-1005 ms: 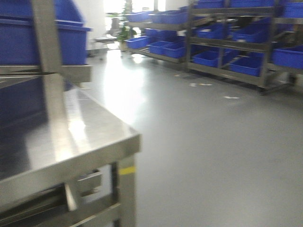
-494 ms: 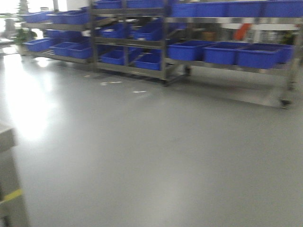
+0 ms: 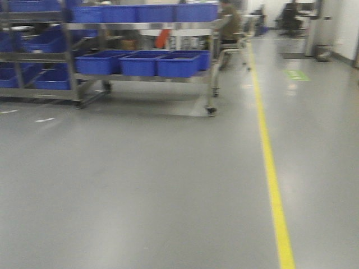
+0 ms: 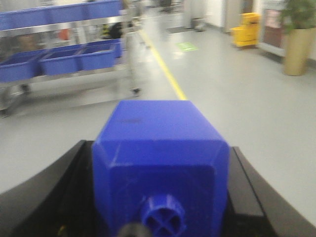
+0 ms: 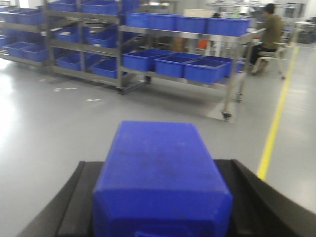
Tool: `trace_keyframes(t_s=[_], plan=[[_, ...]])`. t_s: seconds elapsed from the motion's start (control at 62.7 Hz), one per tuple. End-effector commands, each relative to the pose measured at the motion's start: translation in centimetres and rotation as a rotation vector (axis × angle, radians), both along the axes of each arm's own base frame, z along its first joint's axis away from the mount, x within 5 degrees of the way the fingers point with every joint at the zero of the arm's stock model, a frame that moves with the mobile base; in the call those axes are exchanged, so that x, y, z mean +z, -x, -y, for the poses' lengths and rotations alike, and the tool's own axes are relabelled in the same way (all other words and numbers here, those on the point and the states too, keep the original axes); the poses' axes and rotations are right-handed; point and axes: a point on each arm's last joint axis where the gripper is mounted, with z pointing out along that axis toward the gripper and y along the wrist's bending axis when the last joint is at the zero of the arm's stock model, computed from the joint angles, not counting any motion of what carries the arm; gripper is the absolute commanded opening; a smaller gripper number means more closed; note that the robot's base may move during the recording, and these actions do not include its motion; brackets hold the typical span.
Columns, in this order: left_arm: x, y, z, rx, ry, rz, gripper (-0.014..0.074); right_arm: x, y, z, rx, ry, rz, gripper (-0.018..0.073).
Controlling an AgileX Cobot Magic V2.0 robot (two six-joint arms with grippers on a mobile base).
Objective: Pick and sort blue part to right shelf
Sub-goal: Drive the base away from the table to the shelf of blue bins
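A blue part (image 4: 158,123), a block with bevelled edges and a round cross-shaped peg on its near face, sits between the black fingers (image 4: 74,173) of my left gripper (image 4: 160,165), which is shut on it. Another blue part (image 5: 158,148), a plain-topped block, is clamped the same way in my right gripper (image 5: 160,175). Both are carried above the grey floor. Stainless racks with open blue bins (image 3: 140,61) stand far ahead across the floor, also seen in the right wrist view as a steel rack (image 5: 182,64). I cannot tell which one is the right shelf.
A yellow floor line (image 3: 272,168) runs away to the right of the racks. A person sits at the rack's far end (image 5: 269,22). A yellow cart (image 4: 245,29) and a potted plant (image 4: 298,39) stand at the far right. A green floor mark (image 3: 295,74) lies beyond the line.
The front view has swung to the right. The steel table at the left has left the frame, the racks have slid leftward, and the yellow line has come into view.
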Motion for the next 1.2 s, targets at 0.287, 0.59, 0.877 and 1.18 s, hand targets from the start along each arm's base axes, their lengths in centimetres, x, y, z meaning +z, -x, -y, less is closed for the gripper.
trace_keyframes(t_s=[0.287,0.59,0.877,1.18], plan=[[1.53,0.02,0.01,-0.006,0.051,0.089,0.0281,1.74,0.28,0.11,-0.006,-0.015,0.112,0.026],[1.53,0.02,0.01,-0.006,0.051,0.089,0.0281,1.74,0.3,0.12,-0.006,-0.015,0.113,0.026],[1.53,0.02,0.01,-0.006,0.051,0.089,0.0281,1.74,0.3,0.12,-0.006,-0.015,0.113,0.026],[1.53,0.02,0.01,-0.006,0.051,0.089,0.0281,1.74,0.3,0.12,-0.006,-0.015,0.113,0.026]])
